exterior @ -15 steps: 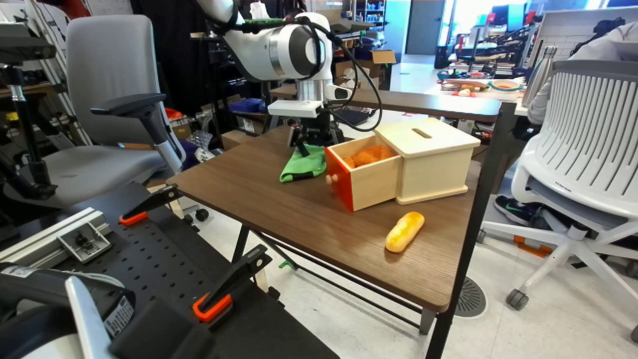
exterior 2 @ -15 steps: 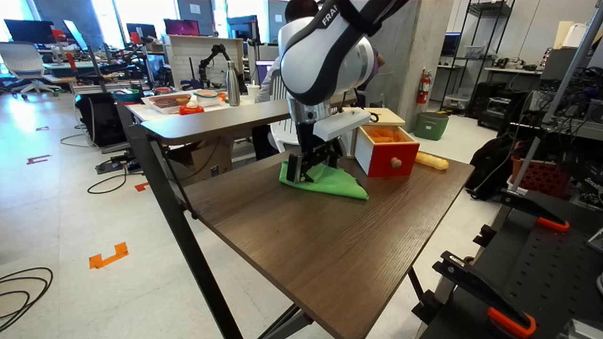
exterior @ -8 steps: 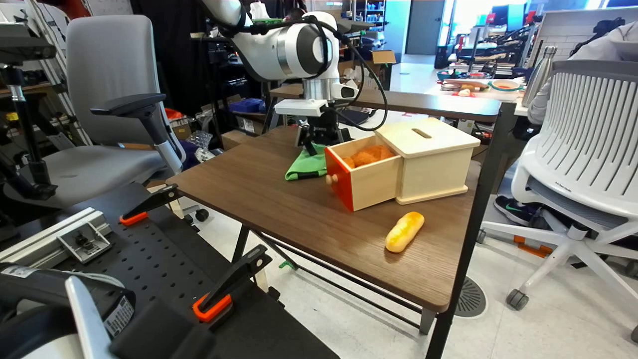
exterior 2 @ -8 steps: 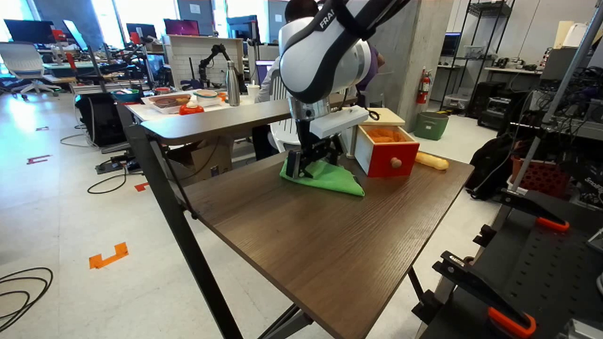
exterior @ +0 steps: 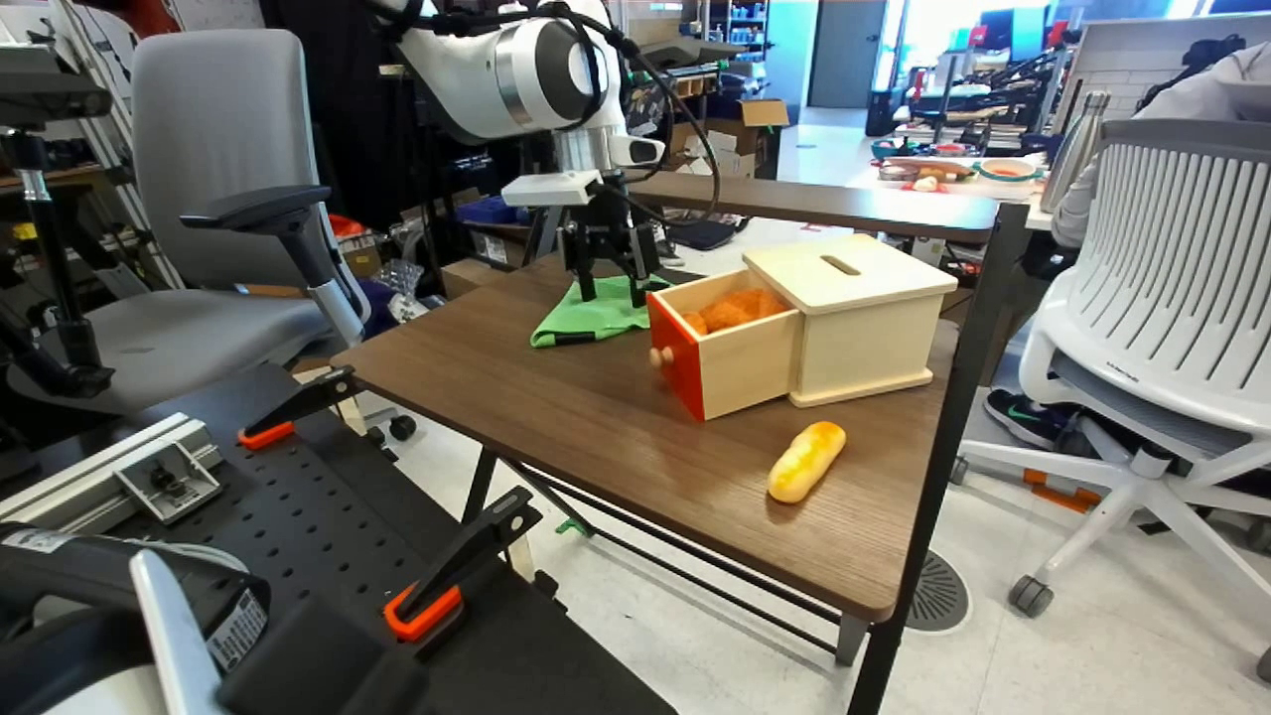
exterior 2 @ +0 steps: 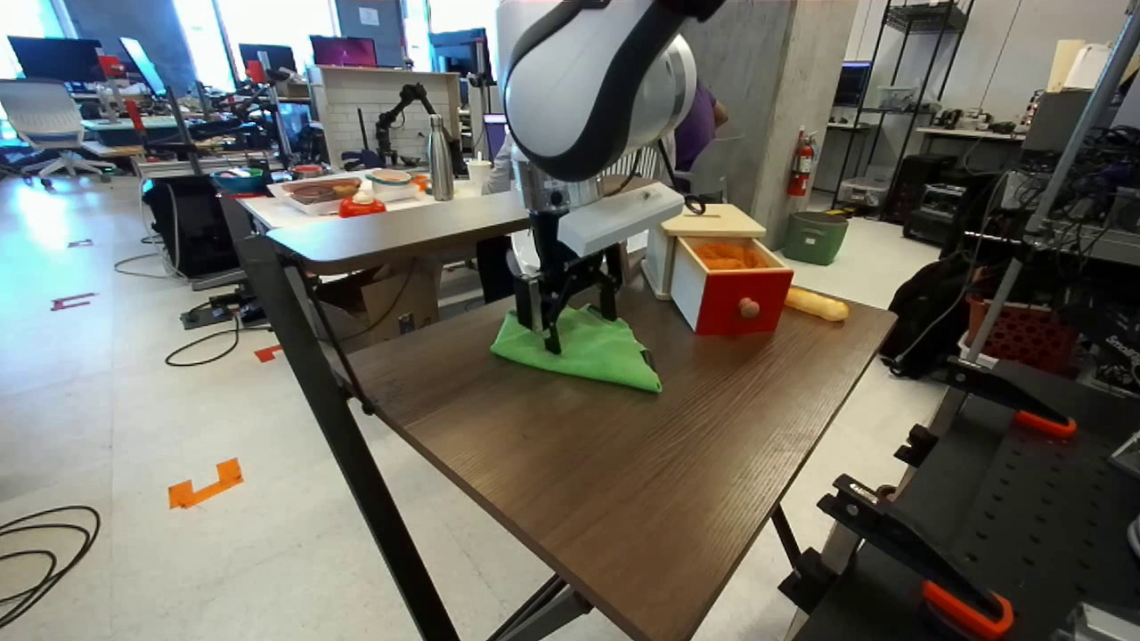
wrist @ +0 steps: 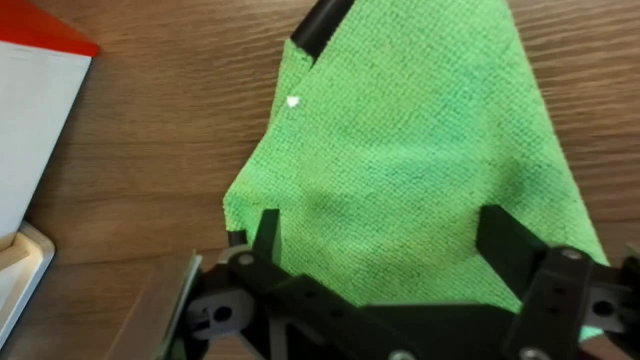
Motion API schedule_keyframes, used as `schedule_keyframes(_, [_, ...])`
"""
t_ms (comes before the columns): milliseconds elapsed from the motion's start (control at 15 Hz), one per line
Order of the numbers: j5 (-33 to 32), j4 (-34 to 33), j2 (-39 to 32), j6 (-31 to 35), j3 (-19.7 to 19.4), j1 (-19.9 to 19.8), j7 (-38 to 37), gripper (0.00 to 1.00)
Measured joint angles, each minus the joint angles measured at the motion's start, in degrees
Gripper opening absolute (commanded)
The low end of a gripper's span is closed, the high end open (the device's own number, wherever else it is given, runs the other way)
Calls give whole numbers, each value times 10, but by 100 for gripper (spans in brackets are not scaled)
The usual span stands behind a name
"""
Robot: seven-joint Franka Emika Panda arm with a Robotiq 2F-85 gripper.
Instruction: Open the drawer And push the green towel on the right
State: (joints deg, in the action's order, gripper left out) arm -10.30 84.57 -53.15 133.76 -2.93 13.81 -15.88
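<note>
The green towel [exterior: 586,320] lies folded on the brown table, off the red drawer front's side; it also shows in an exterior view [exterior 2: 601,356] and the wrist view [wrist: 390,150]. My gripper [exterior: 613,298] points down over the towel, its fingers wide apart with towel below and between them. In the wrist view the gripper [wrist: 381,212] is open and not closed on the cloth. The fingertips are at the towel's surface; whether both press on it I cannot tell. The drawer [exterior: 678,359] is pulled out of the wooden box [exterior: 864,343] and holds fuzzy orange stuff [exterior: 737,310].
A yellow bread roll [exterior: 806,463] lies on the table beside the box, also seen in an exterior view [exterior 2: 817,304]. A raised shelf [exterior: 844,204] runs along the table's back edge. A dark frame post [exterior: 953,417] stands at the table's end.
The towel and gripper first shifted slightly toward the drawer, then moved back away from it. The gripper sits higher now, with its fingers pointing more straight down. Drawer and roll are unchanged.
</note>
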Motion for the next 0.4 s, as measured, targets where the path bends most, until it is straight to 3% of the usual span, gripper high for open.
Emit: schedule_keyframes(400, [-57,164,124,96,-23,57,-51,100])
